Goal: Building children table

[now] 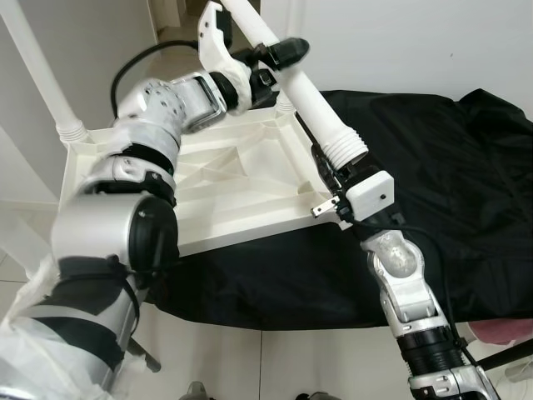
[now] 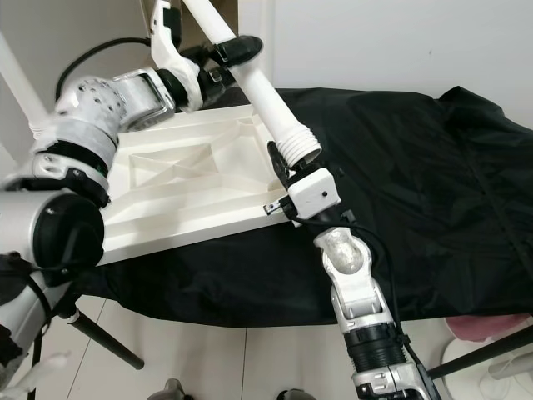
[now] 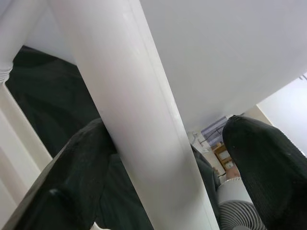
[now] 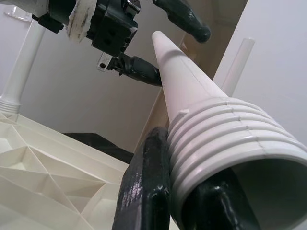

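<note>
I see the white table top [image 1: 208,187] lying upside down on a black cloth [image 1: 450,183]. Its near edge lies on the cloth, with a strip of cloth between it and the pale floor [image 1: 275,362]. One white leg [image 1: 46,79] already stands up at the far left corner. A white wall is close behind, so there is not much room back there.

My two claws hold a second white table leg [image 1: 304,96], tilted, above the right side of the table top. My right gripper [image 1: 326,165] pinches the wall of its ribbed screw end, one finger inside and one outside. That end is just above the table's right corner, not in it yet. My left gripper [image 1: 279,52] is higher up the same leg, with one black finger on each side of it.

The right wrist view looks into the hollow ribbed end [image 4: 230,143], with a black finger [image 4: 144,182] pressed against the ribs, and the ribbed underside of the table beside it. The left wrist view shows the smooth leg touching one finger [image 3: 86,158], while the other finger [image 3: 268,163] stands a little off it.
</note>
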`<state>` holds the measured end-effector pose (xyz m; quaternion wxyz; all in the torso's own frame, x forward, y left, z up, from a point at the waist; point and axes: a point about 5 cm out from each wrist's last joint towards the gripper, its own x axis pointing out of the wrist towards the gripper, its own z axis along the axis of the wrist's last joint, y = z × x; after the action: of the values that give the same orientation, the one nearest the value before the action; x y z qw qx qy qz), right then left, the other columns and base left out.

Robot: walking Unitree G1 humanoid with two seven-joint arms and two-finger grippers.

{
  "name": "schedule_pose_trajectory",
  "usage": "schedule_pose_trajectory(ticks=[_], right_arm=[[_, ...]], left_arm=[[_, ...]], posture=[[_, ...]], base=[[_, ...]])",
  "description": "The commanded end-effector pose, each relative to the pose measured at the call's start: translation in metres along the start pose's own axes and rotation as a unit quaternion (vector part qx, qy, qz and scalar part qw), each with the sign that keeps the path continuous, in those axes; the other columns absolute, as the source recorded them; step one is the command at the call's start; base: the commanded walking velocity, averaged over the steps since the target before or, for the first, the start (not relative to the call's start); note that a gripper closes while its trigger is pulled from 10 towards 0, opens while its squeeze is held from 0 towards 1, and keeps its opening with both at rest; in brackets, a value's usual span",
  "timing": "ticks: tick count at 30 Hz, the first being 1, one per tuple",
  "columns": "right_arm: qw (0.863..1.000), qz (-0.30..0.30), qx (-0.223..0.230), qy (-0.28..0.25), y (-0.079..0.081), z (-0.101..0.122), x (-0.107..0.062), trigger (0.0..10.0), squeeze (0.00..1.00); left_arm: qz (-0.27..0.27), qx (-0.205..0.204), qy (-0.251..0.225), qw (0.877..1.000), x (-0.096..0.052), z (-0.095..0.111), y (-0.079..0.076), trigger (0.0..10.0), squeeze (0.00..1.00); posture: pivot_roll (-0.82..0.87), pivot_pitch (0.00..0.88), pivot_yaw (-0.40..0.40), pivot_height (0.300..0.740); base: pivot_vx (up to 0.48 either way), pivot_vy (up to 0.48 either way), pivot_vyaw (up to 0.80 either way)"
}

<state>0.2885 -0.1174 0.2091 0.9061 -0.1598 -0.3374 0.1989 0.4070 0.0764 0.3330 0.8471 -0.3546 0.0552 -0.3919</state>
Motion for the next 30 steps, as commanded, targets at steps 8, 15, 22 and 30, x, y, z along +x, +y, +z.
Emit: schedule_pose_trajectory(ticks=[8,15,22,30], right_arm=[[1.0,0.01,-0.007,-0.006,0.008,0.002,-0.005,10.0,0.0],[1.0,0.011,-0.011,-0.01,0.012,0.003,-0.005,10.0,0.0],[0.999,0.014,-0.03,-0.017,0.016,0.004,-0.005,10.0,0.0],[0.999,-0.006,-0.043,-0.021,0.016,0.004,-0.007,10.0,0.0]], left_arm=[[0.042,0.012,-0.024,0.999,0.003,0.012,-0.001,10.0,0.0],[0.06,-0.001,-0.015,0.998,0.003,0.007,0.004,7.9,0.0],[0.075,-0.012,-0.009,0.997,0.003,0.001,0.01,0.0,0.0],[0.083,-0.029,-0.019,0.996,0.002,0.003,0.011,0.0,0.0]], posture=[[-0.05,0.0,0.041,0.74],[-0.04,0.0,0.043,0.74],[-0.05,0.0,0.045,0.74],[-0.05,0.0,0.047,0.74]], base=[[0.0,0.0,0.0],[0.0,0.0,0.0],[0.0,0.0,0.0],[0.0,0.0,0.0]])
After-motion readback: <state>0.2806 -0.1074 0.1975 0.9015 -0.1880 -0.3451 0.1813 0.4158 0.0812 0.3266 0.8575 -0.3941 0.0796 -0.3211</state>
